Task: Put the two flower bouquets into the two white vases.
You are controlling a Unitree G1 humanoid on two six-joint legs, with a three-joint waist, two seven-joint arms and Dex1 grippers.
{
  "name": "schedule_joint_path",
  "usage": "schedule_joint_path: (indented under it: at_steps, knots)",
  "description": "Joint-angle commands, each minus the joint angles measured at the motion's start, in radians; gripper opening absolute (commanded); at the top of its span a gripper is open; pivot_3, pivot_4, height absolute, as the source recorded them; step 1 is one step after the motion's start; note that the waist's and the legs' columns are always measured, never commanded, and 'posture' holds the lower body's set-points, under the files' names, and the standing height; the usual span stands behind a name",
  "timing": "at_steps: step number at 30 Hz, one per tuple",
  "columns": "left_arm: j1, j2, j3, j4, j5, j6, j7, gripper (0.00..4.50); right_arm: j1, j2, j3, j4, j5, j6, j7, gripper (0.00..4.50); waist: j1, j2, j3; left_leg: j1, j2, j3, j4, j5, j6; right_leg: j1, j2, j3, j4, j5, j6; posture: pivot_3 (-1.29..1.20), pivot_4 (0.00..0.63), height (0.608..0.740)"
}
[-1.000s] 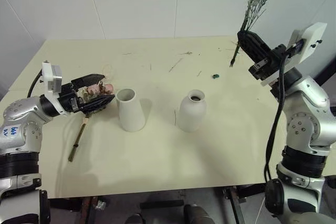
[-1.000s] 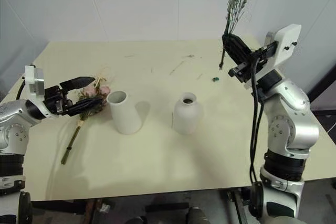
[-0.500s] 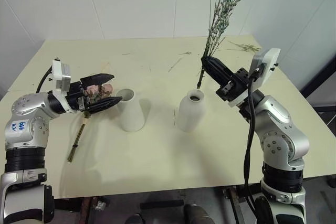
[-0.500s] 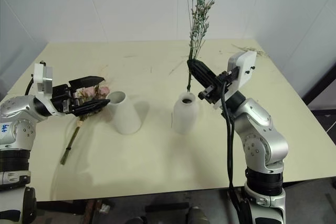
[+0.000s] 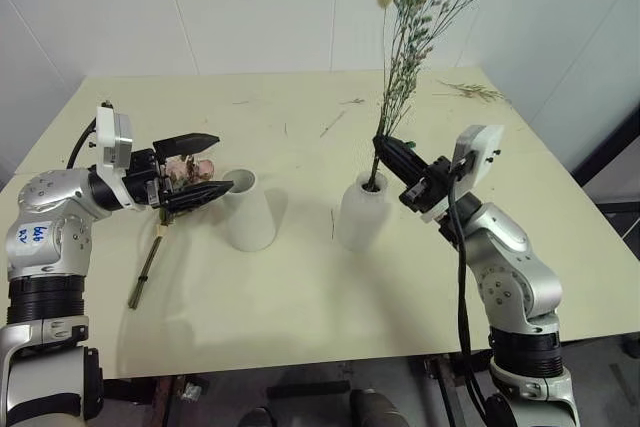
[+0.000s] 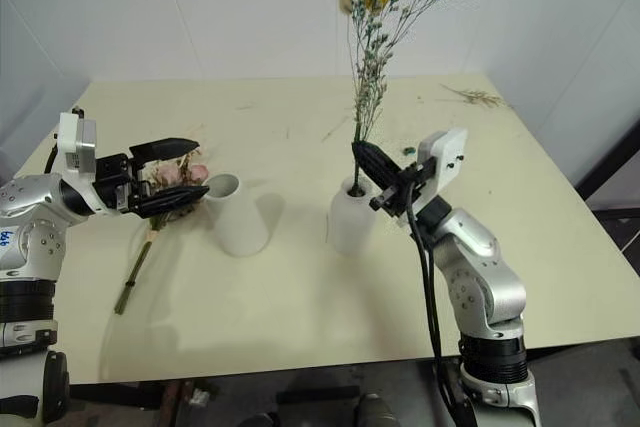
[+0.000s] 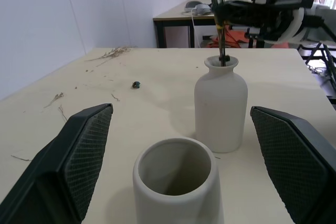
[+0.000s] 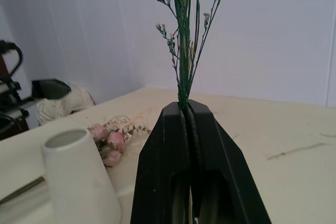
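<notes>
The wispy green bouquet [image 5: 405, 67] is held upright, pinched near its stem base by the right gripper [image 5: 392, 154], just right of the frame's centre. Its long axis runs almost vertically, and the stem ends are seen entering the narrow mouth of the bottle-shaped vase [image 5: 362, 212] directly beneath; a release there seems to be the coming move. At the left of the frame, the left gripper [image 5: 205, 162] is spread wide and empty, hovering over the pink bouquet [image 5: 183, 172], which lies on the table [image 5: 300, 307] beside the cone vase [image 5: 247, 209], its stems trailing toward the lower left. Compared with a second ago, the green bouquet has been carried from the upper right down onto the bottle vase, while the left gripper has barely shifted.
</notes>
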Motion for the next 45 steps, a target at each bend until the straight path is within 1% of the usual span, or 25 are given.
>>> schedule_joint_path:
  at_steps: [1, 2, 4, 5, 9, 13, 14, 15, 18, 21, 22, 24, 26, 29, 33, 37, 39, 41, 43, 45]
  knots:
    - [-0.023, 0.028, 0.026, -0.044, -0.009, -0.005, 0.004, 4.5, 0.012, 0.002, 0.014, 0.009, -0.035, -0.085, 0.032, 0.03, 0.0, 0.0, 0.0, 0.0, 0.0, 0.0, 0.0, 0.0, 0.0, 0.0, 0.0, 0.0, 0.0, 0.0, 0.0, 0.0, 0.15, 0.74]
    - [-0.021, 0.029, 0.028, -0.048, -0.012, -0.003, 0.006, 4.5, 0.024, -0.002, 0.022, 0.015, -0.044, -0.102, 0.044, 0.03, 0.0, 0.0, 0.0, 0.0, 0.0, 0.0, 0.0, 0.0, 0.0, 0.0, 0.0, 0.0, 0.0, 0.0, 0.0, 0.0, 0.15, 0.74]
    - [-0.019, 0.031, 0.032, -0.054, -0.014, -0.002, 0.009, 4.5, 0.048, -0.004, 0.027, 0.015, -0.048, -0.124, 0.061, 0.48, 0.0, 0.0, 0.0, 0.0, 0.0, 0.0, 0.0, 0.0, 0.0, 0.0, 0.0, 0.0, 0.0, 0.0, 0.0, 0.0, 0.15, 0.74]
    - [-0.018, 0.031, 0.034, -0.055, -0.013, -0.005, 0.012, 4.5, 0.056, -0.009, 0.028, 0.01, -0.051, -0.132, 0.065, 0.61, 0.0, 0.0, 0.0, 0.0, 0.0, 0.0, 0.0, 0.0, 0.0, 0.0, 0.0, 0.0, 0.0, 0.0, 0.0, 0.0, 0.15, 0.74]
    - [-0.018, 0.027, 0.043, -0.051, -0.009, -0.021, 0.025, 4.5, 0.061, -0.031, 0.009, -0.013, -0.071, -0.16, 0.061, 1.93, -0.001, 0.0, 0.0, 0.0, 0.0, 0.0, 0.0, 0.0, 0.0, 0.0, 0.0, 0.0, 0.0, 0.0, 0.0, 0.0, 0.15, 0.74]
    - [-0.021, 0.035, 0.045, -0.041, -0.008, -0.025, 0.022, 4.5, 0.063, -0.073, -0.002, -0.055, -0.052, -0.135, 0.065, 3.25, 0.0, 0.0, 0.0, 0.0, 0.0, 0.0, 0.0, 0.0, 0.0, 0.0, 0.0, 0.0, 0.0, 0.0, 0.0, 0.0, 0.15, 0.74]
    - [-0.021, 0.041, 0.045, -0.037, -0.003, -0.027, 0.023, 4.5, 0.066, -0.089, -0.008, -0.07, -0.04, -0.118, 0.067, 3.56, 0.0, 0.0, 0.0, 0.0, 0.0, 0.0, 0.0, 0.0, 0.0, 0.0, 0.0, 0.0, 0.0, 0.0, 0.0, 0.0, 0.15, 0.74]
    - [-0.024, 0.064, 0.042, -0.02, 0.019, -0.025, 0.035, 4.5, 0.089, -0.143, -0.041, -0.102, -0.002, -0.073, 0.089, 3.88, 0.0, 0.0, 0.0, 0.0, 0.0, 0.0, 0.0, 0.0, 0.0, 0.0, 0.0, 0.0, 0.0, 0.0, 0.0, 0.0, 0.15, 0.74]
    - [-0.035, 0.133, 0.016, 0.03, 0.1, -0.025, 0.07, 4.5, 0.139, -0.282, -0.117, -0.142, 0.066, 0.0, 0.156, 3.88, 0.007, 0.0, 0.0, 0.0, 0.0, 0.0, 0.0, 0.0, 0.0, 0.0, 0.0, 0.0, -0.001, 0.0, 0.0, 0.0, 0.15, 0.74]
    - [-0.08, 0.207, -0.038, 0.103, 0.226, 0.038, 0.191, 4.5, 0.156, -0.428, -0.187, -0.116, 0.124, 0.051, 0.255, 3.88, 0.018, 0.0, 0.0, 0.0, 0.0, 0.0, 0.0, -0.001, 0.001, 0.0, 0.0, 0.0, -0.002, 0.0, 0.0, 0.0, 0.15, 0.74]
    - [-0.092, 0.224, -0.049, 0.13, 0.257, 0.045, 0.219, 4.5, 0.154, -0.449, -0.188, -0.118, 0.133, 0.064, 0.265, 3.88, 0.019, 0.0, 0.0, 0.0, 0.0, 0.0, 0.0, -0.001, 0.001, 0.0, 0.0, 0.0, -0.002, 0.0, 0.0, 0.0, 0.15, 0.74]
    - [-0.142, 0.25, -0.089, 0.149, 0.31, 0.136, 0.276, 4.5, 0.146, -0.54, -0.223, -0.093, 0.173, 0.101, 0.351, 3.88, 0.02, 0.0, 0.0, 0.001, 0.0, 0.0, 0.0, -0.001, 0.001, 0.001, 0.001, 0.0, -0.001, 0.0, 0.0, 0.0, 0.15, 0.74]
    - [-0.178, 0.282, -0.138, 0.174, 0.364, 0.258, 0.31, 4.5, 0.122, -0.608, -0.229, -0.086, 0.205, 0.136, 0.409, 3.88, 0.02, 0.0, 0.0, 0.001, 0.0, 0.0, 0.001, 0.0, 0.002, 0.002, 0.001, 0.0, -0.002, 0.0, 0.0, 0.0, 0.15, 0.74]
    - [-0.219, 0.319, -0.224, 0.15, 0.418, 0.466, 0.311, 4.5, 0.055, -0.681, -0.219, -0.065, 0.254, 0.18, 0.487, 3.88, 0.017, 0.0, 0.001, 0.001, 0.0, 0.001, 0.001, 0.0, 0.002, 0.002, 0.0, 0.001, -0.002, 0.0, 0.0, 0.0, 0.15, 0.74]
    - [-0.235, 0.361, -0.336, 0.115, 0.477, 0.584, 0.253, 4.5, -0.038, -0.706, -0.164, -0.064, 0.289, 0.221, 0.55, 3.88, 0.015, 0.0, 0.001, 0.001, 0.0, 0.0, -0.001, -0.001, 0.002, 0.001, 0.001, 0.001, -0.001, -0.001, 0.0, 0.0, 0.15, 0.74]
    - [-0.233, 0.372, -0.38, 0.115, 0.505, 0.616, 0.224, 4.5, -0.088, -0.701, -0.115, -0.07, 0.276, 0.229, 0.59, 3.88, 0.02, 0.0, 0.001, -0.001, 0.0, 0.0, -0.001, -0.001, 0.002, 0.0, 0.001, 0.001, -0.002, -0.002, 0.0, 0.0, 0.15, 0.74]
    - [-0.21, 0.367, -0.412, 0.065, 0.529, 0.682, 0.245, 4.5, -0.109, -0.708, -0.1, -0.041, 0.271, 0.212, 0.645, 3.88, 0.021, 0.0, 0.001, -0.002, 0.0, 0.0, -0.001, -0.001, 0.002, -0.001, 0.001, 0.001, -0.002, -0.002, 0.0, 0.0, 0.15, 0.74]
    - [-0.192, 0.337, -0.402, 0.03, 0.537, 0.742, 0.297, 4.5, -0.118, -0.713, -0.096, -0.014, 0.27, 0.201, 0.695, 3.88, 0.022, 0.0, 0.001, -0.002, 0.0, 0.0, -0.001, -0.001, 0.002, -0.001, 0.001, 0.001, -0.002, -0.002, 0.0, 0.0, 0.15, 0.74]
    - [-0.167, 0.33, -0.421, 0.005, 0.548, 0.775, 0.316, 4.5, -0.13, -0.697, -0.083, -0.018, 0.26, 0.194, 0.697, 3.88, 0.023, 0.0, 0.001, -0.002, 0.0, 0.0, -0.001, -0.002, 0.002, -0.001, 0.001, 0.001, -0.002, -0.002, 0.001, 0.0, 0.15, 0.74]
    - [-0.132, 0.313, -0.428, -0.033, 0.528, 0.819, 0.313, 4.5, -0.136, -0.681, -0.074, -0.027, 0.255, 0.191, 0.693, 3.88, 0.023, 0.0, 0.001, -0.002, 0.0, 0.0, -0.001, -0.002, 0.002, -0.001, 0.001, 0.001, -0.002, -0.002, 0.001, 0.0, 0.15, 0.74]
